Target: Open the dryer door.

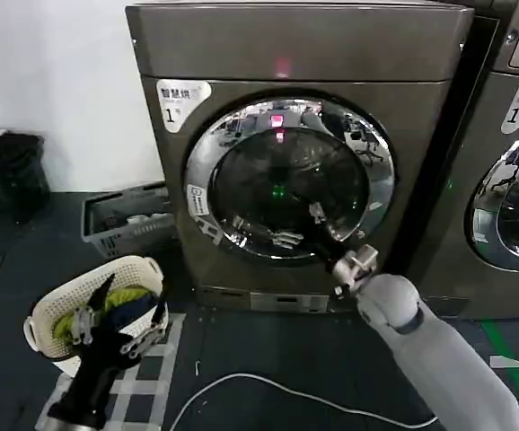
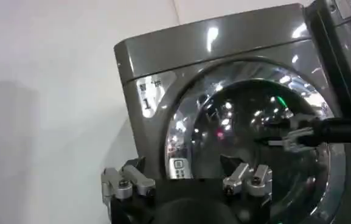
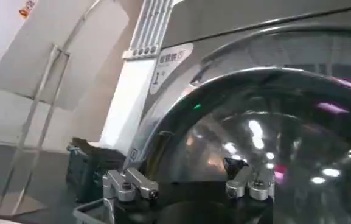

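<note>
The dryer door (image 1: 288,180) is a round chrome ring around dark glass on the grey machine, and it looks flat against the front. My right gripper (image 1: 354,265) is at the door's lower right rim, open, its fingers spread wide with nothing between them. In the right wrist view the gripper (image 3: 187,182) sits close before the chrome ring of the dryer door (image 3: 181,115). The left wrist view shows the dryer door (image 2: 248,122) from farther off. My left gripper (image 1: 120,314) hangs open low on the left over a basket; its fingers (image 2: 123,182) are spread.
A second machine (image 1: 511,180) with a similar round door stands to the right. A white laundry basket (image 1: 62,310) with clothes and a grey crate (image 1: 125,220) sit left of the dryer. A white cable (image 1: 268,386) lies across the dark floor in front.
</note>
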